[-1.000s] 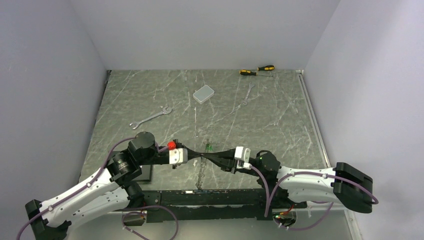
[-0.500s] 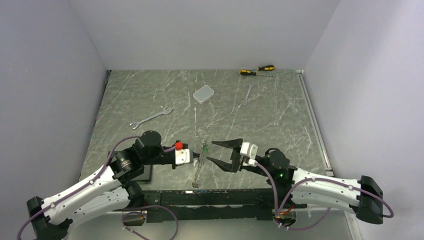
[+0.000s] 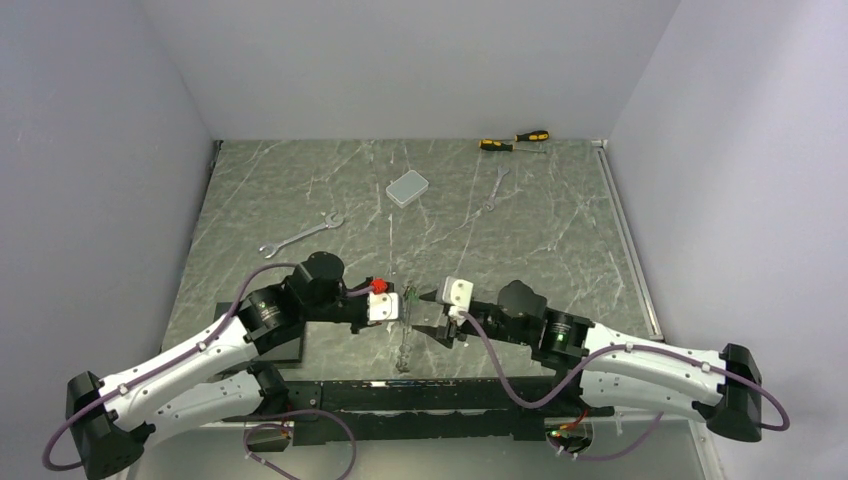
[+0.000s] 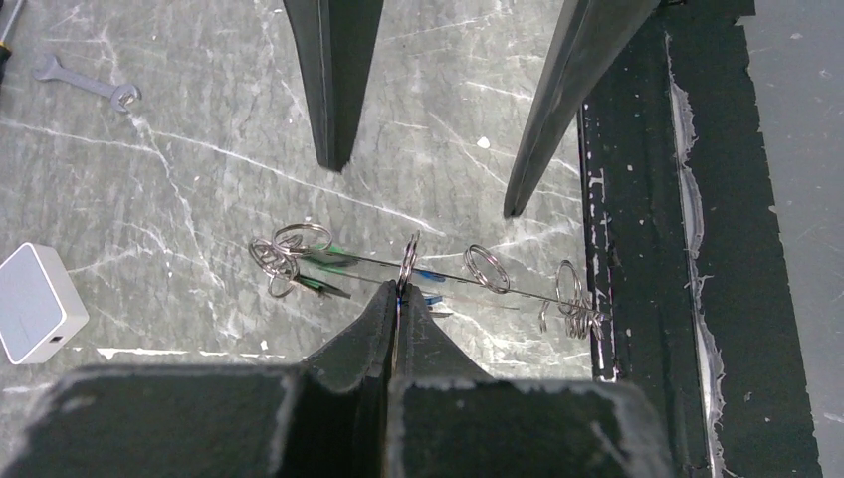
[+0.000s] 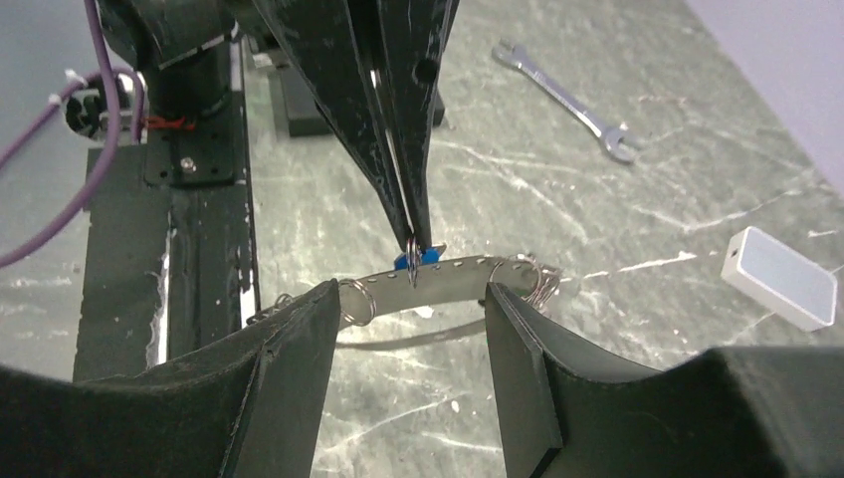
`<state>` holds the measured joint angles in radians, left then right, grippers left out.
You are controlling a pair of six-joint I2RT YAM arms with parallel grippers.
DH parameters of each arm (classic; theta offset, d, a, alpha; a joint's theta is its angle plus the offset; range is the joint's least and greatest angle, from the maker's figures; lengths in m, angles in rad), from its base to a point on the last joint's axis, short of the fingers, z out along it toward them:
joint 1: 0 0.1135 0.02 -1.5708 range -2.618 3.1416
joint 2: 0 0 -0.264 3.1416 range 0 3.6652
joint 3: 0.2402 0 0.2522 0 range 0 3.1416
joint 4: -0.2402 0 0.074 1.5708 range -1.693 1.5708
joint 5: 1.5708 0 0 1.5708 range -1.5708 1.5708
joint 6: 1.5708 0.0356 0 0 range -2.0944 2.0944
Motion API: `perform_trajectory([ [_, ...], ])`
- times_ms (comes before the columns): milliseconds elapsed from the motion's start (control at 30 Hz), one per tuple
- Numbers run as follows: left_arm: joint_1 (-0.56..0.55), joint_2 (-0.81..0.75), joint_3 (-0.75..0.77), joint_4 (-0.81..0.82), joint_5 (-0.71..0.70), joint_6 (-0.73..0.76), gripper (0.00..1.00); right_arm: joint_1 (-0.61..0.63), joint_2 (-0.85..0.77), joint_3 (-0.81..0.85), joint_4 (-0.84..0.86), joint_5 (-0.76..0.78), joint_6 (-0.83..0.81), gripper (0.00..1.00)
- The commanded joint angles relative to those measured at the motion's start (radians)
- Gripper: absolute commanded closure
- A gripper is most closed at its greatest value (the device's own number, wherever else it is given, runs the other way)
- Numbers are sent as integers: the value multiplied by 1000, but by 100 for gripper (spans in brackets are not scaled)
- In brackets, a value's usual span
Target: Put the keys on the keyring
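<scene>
Both arms reached inward over the near part of the surface (image 3: 300, 190), their wrists facing each other. The left hand (image 4: 398, 291) was fully closed, its two fingers (image 5: 398, 149) pressed together on a small split ring that sat on the keyring (image 4: 518, 294). The keyring stretched sideways under that pinch and seemed to hang clear of the surface, with its shadow lying below it in the right wrist view.

The right hand (image 5: 416, 295) stood roughly half open and held nothing. Its fingers (image 4: 333, 90) pointed at the keyring from the opposite side, one on each side of the left hand's pinch. Whether they touched the keyring I could not tell.

A green key (image 4: 328, 257) lay at the end of the keyring with a cluster of small rings, and a blue key (image 4: 426, 274) sat just beside the pinched ring.

Farther back, a grey box (image 3: 407, 187) lay shut on the surface, its inside hidden. A wrench (image 3: 300, 236) lay to the left of it and two screwdrivers (image 3: 515, 140) at the far edge.
</scene>
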<state>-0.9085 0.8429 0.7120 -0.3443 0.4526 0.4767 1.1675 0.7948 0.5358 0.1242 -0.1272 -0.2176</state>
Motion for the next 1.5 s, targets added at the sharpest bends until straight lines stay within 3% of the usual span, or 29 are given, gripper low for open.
perform_trajectory([
  [0, 0, 3, 34, 59, 61, -7, 100, 1, 44, 30, 22, 19, -9, 41],
  [367, -1, 7, 30, 50, 75, -7, 100, 1, 107, 29, 120, 19, -9, 41],
  [400, -1, 8, 30, 48, 75, -7, 100, 1, 111, 31, 121, 73, 104, 21],
  [433, 1, 8, 30, 46, 74, -7, 100, 1, 114, 32, 123, 26, -112, 70],
  [500, 0, 10, 30, 44, 75, -7, 100, 1, 118, 32, 126, 11, -141, 81],
  [700, 0, 14, 30, 38, 74, -6, 100, 0, 131, 39, 129, -6, -136, 90],
  [1167, 1, 15, 29, 38, 78, -7, 100, 1, 156, 48, 153, -29, -132, 85],
  [1267, 1, 15, 29, 38, 78, -9, 100, 1, 156, 46, 157, -29, -132, 91],
  [1333, 3, 16, 29, 38, 78, -9, 100, 0, 158, 43, 160, -30, -133, 100],
  [1467, 3, 17, 28, 36, 75, -10, 100, 1, 150, 30, 182, -46, -133, 100],
])
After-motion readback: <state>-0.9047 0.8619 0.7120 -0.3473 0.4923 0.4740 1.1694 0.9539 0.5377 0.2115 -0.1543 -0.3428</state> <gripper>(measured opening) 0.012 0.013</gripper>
